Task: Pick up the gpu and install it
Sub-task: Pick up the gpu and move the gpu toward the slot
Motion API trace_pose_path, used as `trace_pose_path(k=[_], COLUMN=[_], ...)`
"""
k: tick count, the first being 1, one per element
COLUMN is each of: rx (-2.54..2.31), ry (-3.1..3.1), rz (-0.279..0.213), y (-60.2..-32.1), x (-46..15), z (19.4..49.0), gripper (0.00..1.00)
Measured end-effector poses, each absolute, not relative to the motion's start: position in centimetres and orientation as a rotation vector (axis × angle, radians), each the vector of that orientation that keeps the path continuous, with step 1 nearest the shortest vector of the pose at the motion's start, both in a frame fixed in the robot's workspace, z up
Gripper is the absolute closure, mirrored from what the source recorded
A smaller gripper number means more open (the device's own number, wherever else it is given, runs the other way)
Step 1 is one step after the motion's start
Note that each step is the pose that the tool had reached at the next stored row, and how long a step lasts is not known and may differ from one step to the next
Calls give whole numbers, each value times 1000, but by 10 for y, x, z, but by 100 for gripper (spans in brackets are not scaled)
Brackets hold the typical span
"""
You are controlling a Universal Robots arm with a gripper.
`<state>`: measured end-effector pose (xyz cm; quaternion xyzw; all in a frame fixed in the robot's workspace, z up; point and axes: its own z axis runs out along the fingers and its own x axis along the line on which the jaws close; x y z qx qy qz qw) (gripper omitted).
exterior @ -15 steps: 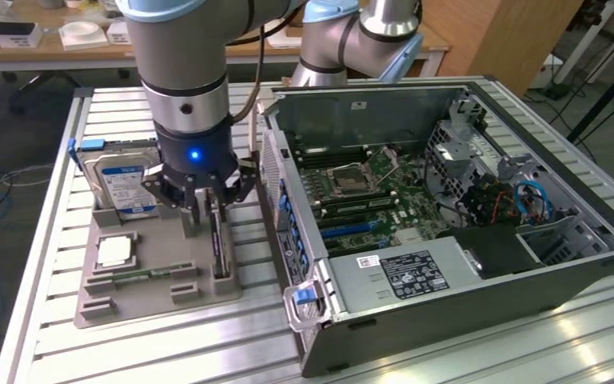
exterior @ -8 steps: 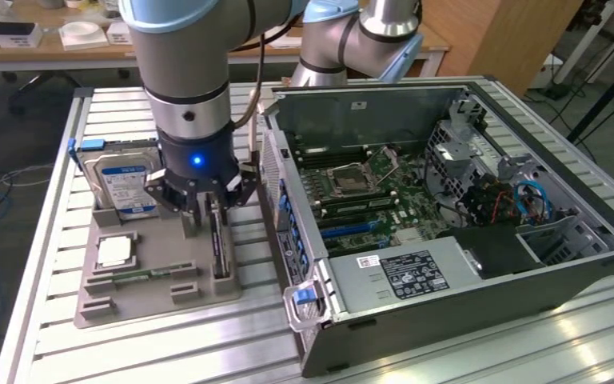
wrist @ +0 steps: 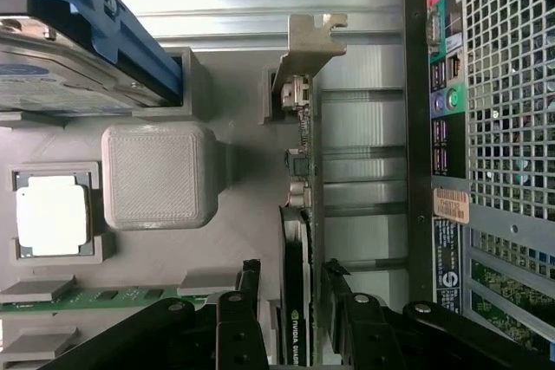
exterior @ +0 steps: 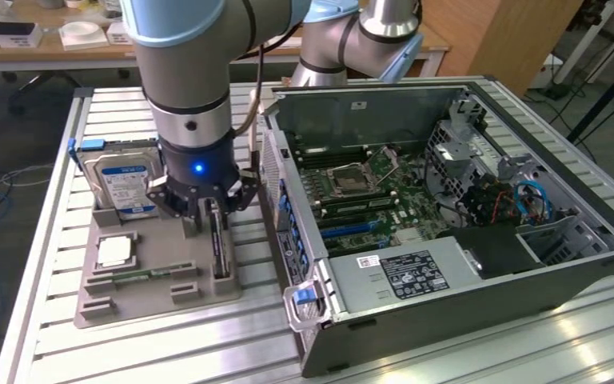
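— What have the fingers got?
— Nothing yet. My fingers (wrist: 250, 296) are part open, one on each side of the gpu (wrist: 299, 231). I can see a gap beside the card, so I'm straddling it, not clamping it.
— Where's the card sitting?
— On its long edge in a slot of the grey holder (exterior: 141, 300) on the table (exterior: 93, 352), with its silver bracket (wrist: 308, 41) at one end.
— And around it?
— Reading the exterior view as a clock from the fingers: the hard drive (exterior: 124, 186) stands upright at ten o'clock, the processor chip (exterior: 115, 253) is at eight and the RAM stick (exterior: 137, 276) at seven. The open computer case (exterior: 446, 240) lies at three.
— Anything crowding you?
— A grey block (wrist: 159, 175) on the holder stands near the card on the hard drive's side. The case's rear panel runs just beside it on the other.
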<state>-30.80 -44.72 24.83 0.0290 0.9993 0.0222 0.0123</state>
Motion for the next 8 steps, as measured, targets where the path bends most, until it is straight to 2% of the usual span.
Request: trace_pose_path(k=[8], rx=[80], ry=[3115], rz=[69], y=[-447], x=[-306], z=[242], gripper=[59])
